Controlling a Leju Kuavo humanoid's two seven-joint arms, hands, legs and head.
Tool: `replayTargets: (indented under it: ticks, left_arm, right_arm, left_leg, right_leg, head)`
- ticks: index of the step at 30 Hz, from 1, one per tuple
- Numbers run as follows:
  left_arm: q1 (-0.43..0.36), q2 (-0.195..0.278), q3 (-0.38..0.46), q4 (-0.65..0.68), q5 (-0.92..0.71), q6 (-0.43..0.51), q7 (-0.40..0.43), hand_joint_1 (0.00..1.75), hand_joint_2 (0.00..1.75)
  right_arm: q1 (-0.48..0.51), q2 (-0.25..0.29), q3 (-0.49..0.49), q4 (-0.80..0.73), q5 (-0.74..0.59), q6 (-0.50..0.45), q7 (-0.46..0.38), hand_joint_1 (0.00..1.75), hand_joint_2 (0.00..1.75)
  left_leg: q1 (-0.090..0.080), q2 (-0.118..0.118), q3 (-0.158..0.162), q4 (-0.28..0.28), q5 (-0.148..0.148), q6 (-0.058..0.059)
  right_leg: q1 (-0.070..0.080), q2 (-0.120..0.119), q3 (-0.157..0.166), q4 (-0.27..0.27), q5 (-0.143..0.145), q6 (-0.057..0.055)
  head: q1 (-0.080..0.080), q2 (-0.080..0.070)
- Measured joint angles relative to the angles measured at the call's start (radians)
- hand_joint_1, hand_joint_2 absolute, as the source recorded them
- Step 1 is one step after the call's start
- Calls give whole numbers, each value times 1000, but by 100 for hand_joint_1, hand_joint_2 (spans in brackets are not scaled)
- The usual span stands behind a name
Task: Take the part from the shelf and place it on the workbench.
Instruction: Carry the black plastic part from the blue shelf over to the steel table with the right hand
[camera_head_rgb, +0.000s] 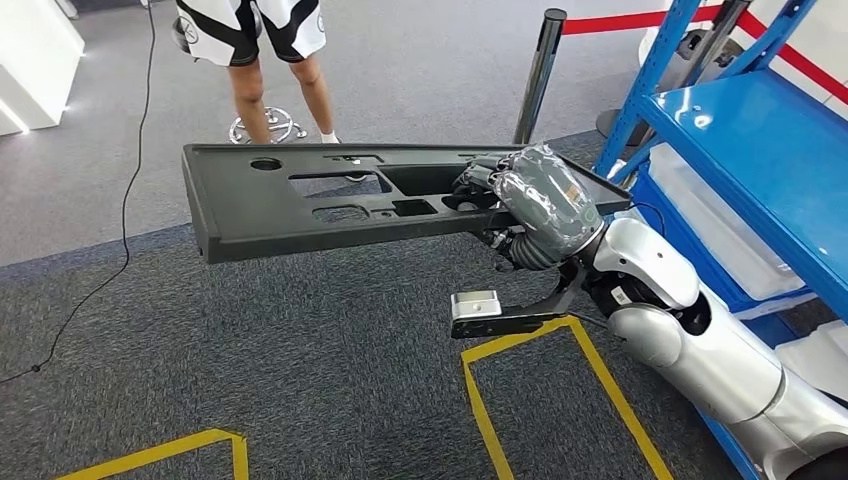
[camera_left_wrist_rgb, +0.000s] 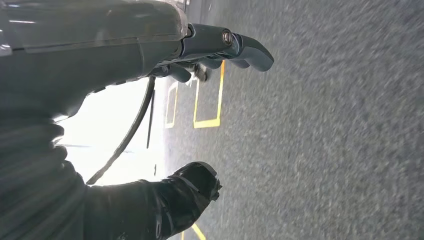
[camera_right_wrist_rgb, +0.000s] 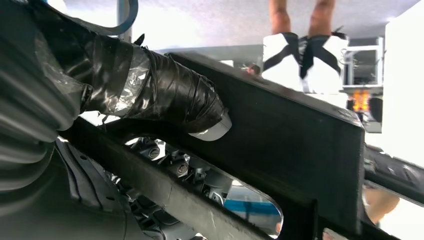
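The part (camera_head_rgb: 300, 205), a long black panel with cut-outs, is off the shelf (camera_head_rgb: 770, 140) and held level in the air beside it, out over the carpet, with most of its length reaching away from the shelf toward a person (camera_head_rgb: 262, 60) standing beyond. The right hand (camera_head_rgb: 535, 200) grasps it at the end nearest the shelf: in the right wrist view the taped thumb (camera_right_wrist_rgb: 170, 97) presses one face while the darker fingers (camera_right_wrist_rgb: 180, 167) hook through an opening from the other side. The left hand (camera_left_wrist_rgb: 220, 50) holds nothing, fingers loosely apart, hanging over the floor.

The step in hand looks like the carry to the worktop (no worktop is in sight yet). Because the grip sits at one end, the free end will want to sag and swing, so the wrist should stay stiff and any turn should be slow. The panel comes near the person and a post (camera_head_rgb: 540, 70), so sweep it away from both. Bringing the left hand under the free end would steady it.
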Motion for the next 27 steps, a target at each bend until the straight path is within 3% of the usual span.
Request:
replayTargets:
  ticks: [2,4,6,7,9,11,13,14,15,17,19,21,22,24,26,27]
  left_arm:
    - [0,-4,-5,0,-6,10,-3,0,175]
    - [1,-6,-10,0,-15,23,-8,0,175]
    - [5,-8,-13,0,-23,31,-15,0,175]
    - [8,-10,-15,0,-28,34,-19,0,175]
    - [11,-13,-23,0,-40,42,-29,0,175]
    - [11,-14,-34,0,-48,47,-39,0,175]
    - [12,-14,-42,0,-52,47,-46,0,175]
    - [12,-14,-44,0,-51,46,-47,0,175]
    - [12,-14,-46,0,-48,43,-48,0,175]
    - [12,-13,-47,0,-41,37,-46,0,175]
    - [11,-12,-46,0,-34,34,-45,0,175]
    - [13,-10,-46,0,-32,33,-44,0,175]
    - [15,-10,-46,0,-32,33,-44,0,175]
    - [15,-9,-46,0,-32,32,-43,0,175]
    - [13,-9,-46,0,-32,31,-43,0,175]
    - [12,-9,-46,0,-32,31,-43,0,175]
  right_arm:
    - [2,-5,-8,-6,3,2,2,175,175]
    - [6,-9,-17,-10,8,4,4,175,175]
    - [8,-10,-24,-14,12,5,4,175,175]
    - [9,-10,-28,-15,13,5,5,175,175]
    - [12,-12,-38,-20,15,6,5,175,175]
    - [18,-17,-49,-25,18,6,5,175,175]
    - [28,-22,-57,-28,23,6,5,175,175]
    - [33,-25,-60,-30,26,6,5,175,175]
    - [38,-27,-63,-33,29,5,5,175,175]
    - [43,-33,-73,-40,32,4,4,175,175]
    - [47,-39,-81,-46,33,4,4,175,175]
    - [51,-43,-85,-48,33,4,4,175,175]
    - [54,-44,-85,-49,33,4,4,175,175]
    - [59,-49,-88,-53,33,3,4,175,175]
    - [63,-59,-90,-55,33,2,3,175,175]
    - [67,-64,-90,-55,33,2,3,175,175]
  left_leg:
    - [1,-23,-14,23,-5,-8]
    - [1,-45,-33,40,-6,-17]
    - [4,-64,-43,40,0,-27]
    - [3,-57,-48,44,-2,-32]
    - [3,-13,-74,95,-35,-43]
    - [7,33,-125,209,-93,-51]
    - [11,45,-161,291,-118,-53]
    - [12,46,-155,283,-106,-51]
    - [10,51,-128,237,-79,-46]
    - [-1,93,-53,98,-32,-32]
    - [-17,126,-12,18,-17,-17]
    - [-25,111,-7,0,-11,-6]
    - [-24,98,0,-14,-3,-1]
    - [-18,75,19,-45,13,9]
    - [-14,51,24,-53,20,16]
    - [-14,38,23,-50,20,17]
  right_leg:
    - [-10,42,54,-111,43,3]
    - [-11,66,67,-148,46,-2]
    - [-8,43,64,-152,52,-13]
    - [-9,32,66,-155,54,-19]
    - [-10,6,68,-163,60,-30]
    - [-5,-20,68,-165,62,-34]
    - [0,-47,67,-165,62,-36]
    - [2,-61,67,-165,61,-36]
    - [3,-73,68,-166,60,-36]
    - [6,-95,72,-170,59,-35]
    - [6,-115,78,-180,62,-29]
    - [4,-136,86,-193,66,-20]
    - [2,-135,90,-195,64,-16]
    - [-1,-87,80,-161,38,-11]
    - [-2,-27,25,-49,-17,-11]
    - [-2,-15,-6,12,-39,-9]
  head:
    - [0,0]
    - [-1,0]
    - [-1,0]
    - [-1,0]
    - [-5,0]
    - [-8,0]
    - [-8,0]
    - [-8,0]
    - [-8,0]
    - [-8,0]
    - [-8,0]
    - [-8,0]
    - [-7,0]
    - [-6,0]
    - [-4,0]
    - [-4,0]
